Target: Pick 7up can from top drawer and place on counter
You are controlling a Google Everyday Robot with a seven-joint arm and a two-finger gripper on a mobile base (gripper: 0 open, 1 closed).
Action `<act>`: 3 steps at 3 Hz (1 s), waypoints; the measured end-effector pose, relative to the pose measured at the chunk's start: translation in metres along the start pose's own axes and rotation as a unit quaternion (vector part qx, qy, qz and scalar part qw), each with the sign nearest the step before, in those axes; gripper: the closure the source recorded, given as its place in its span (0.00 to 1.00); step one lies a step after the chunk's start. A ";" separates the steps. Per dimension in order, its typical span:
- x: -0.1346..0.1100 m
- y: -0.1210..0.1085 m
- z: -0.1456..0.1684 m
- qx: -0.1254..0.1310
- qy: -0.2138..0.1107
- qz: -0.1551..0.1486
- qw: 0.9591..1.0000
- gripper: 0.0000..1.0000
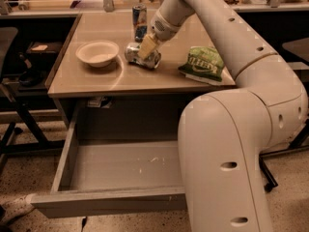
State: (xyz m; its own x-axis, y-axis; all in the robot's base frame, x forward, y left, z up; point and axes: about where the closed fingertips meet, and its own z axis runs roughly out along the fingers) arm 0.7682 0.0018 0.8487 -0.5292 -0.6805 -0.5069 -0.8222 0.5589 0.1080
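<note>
The 7up can [132, 52], silver and dented, lies tilted on the beige counter [91, 81] near its middle. My gripper [146, 47] reaches down from the upper right and is opening around the 7up can, its yellowish fingertips across the can's body. The can rests at or just above the counter surface. The top drawer [111, 204] stands pulled open below the counter, and its scuffed grey floor holds nothing.
A white bowl [97, 53] sits left of the can. A taller blue-and-silver can [139, 13] stands just behind the gripper. A green chip bag [203, 64] lies to the right. My arm and body [227, 163] fill the right foreground. A chair frame [12, 95] stands at the left.
</note>
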 end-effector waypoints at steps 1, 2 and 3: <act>0.000 0.000 0.000 0.000 0.000 0.000 1.000 0.58; 0.000 0.000 0.000 0.000 0.000 0.000 1.000 0.36; 0.000 0.000 0.000 0.000 0.000 0.000 1.000 0.13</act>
State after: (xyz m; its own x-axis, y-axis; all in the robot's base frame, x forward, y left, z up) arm 0.7682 0.0019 0.8486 -0.5292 -0.6805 -0.5068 -0.8222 0.5589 0.1081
